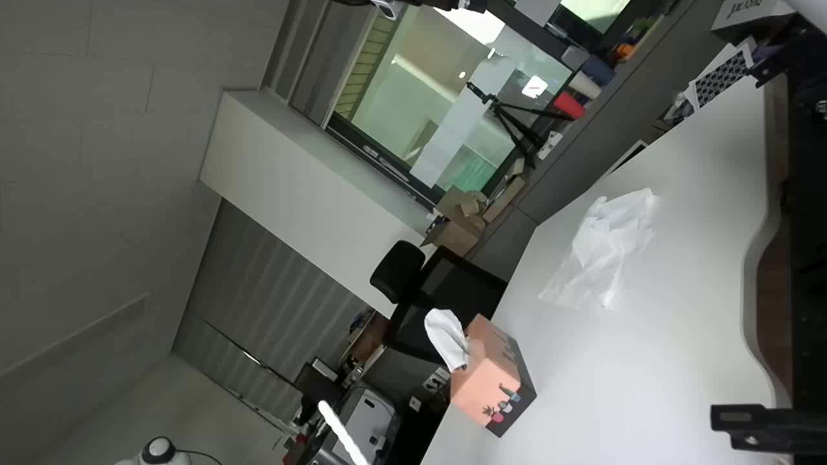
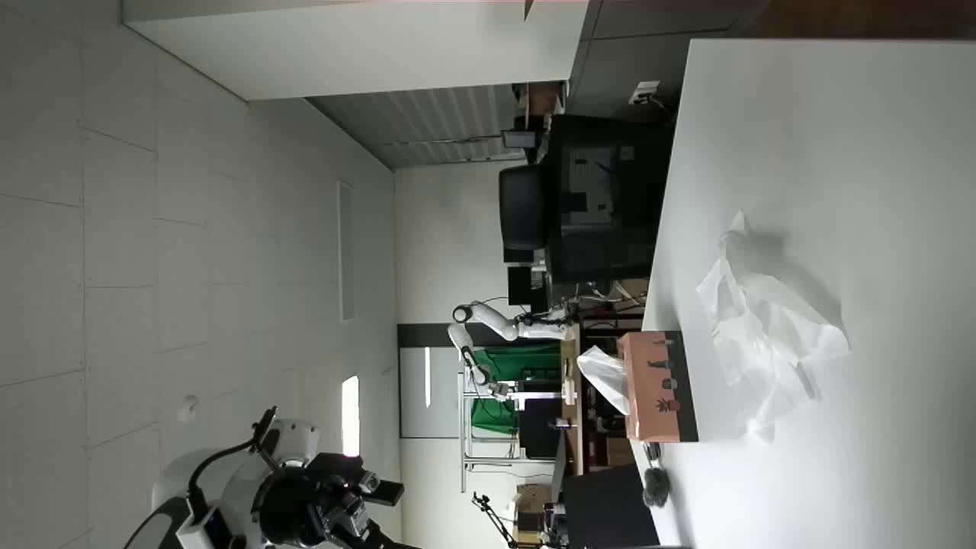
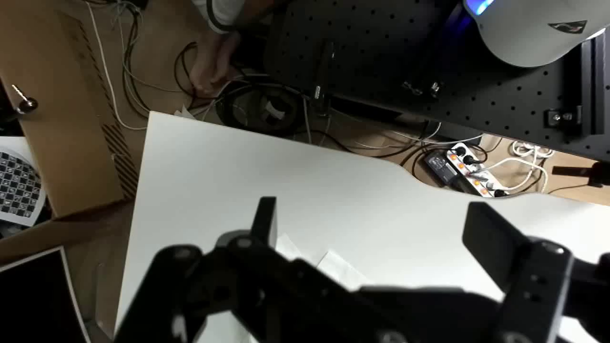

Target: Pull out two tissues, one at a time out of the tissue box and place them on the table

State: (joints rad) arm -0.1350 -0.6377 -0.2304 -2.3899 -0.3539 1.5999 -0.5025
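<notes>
White crumpled tissues (image 1: 607, 252) (image 2: 770, 328) lie spread on the white table (image 1: 672, 361) (image 2: 839, 137) in both exterior views; I cannot tell how many sheets. The pinkish-tan tissue box (image 1: 491, 381) (image 2: 657, 389) stands on the table near an edge, beside them. A white tissue tuft (image 1: 447, 339) (image 2: 606, 375) sticks out of its slot. My gripper (image 3: 374, 228) is open and empty in the wrist view, above the table. Tissue corners (image 3: 340, 269) show below it, partly hidden by its linkage. In an exterior view the gripper (image 2: 385, 518) is high above the table.
A black perforated base plate (image 3: 362, 57) and a power strip (image 3: 476, 171) with cables lie beyond the table's wavy edge. A dark bracket (image 1: 762, 426) juts over the table. A black chair (image 1: 446, 290) stands behind the box. A dark fuzzy item (image 2: 656, 486) lies near the box.
</notes>
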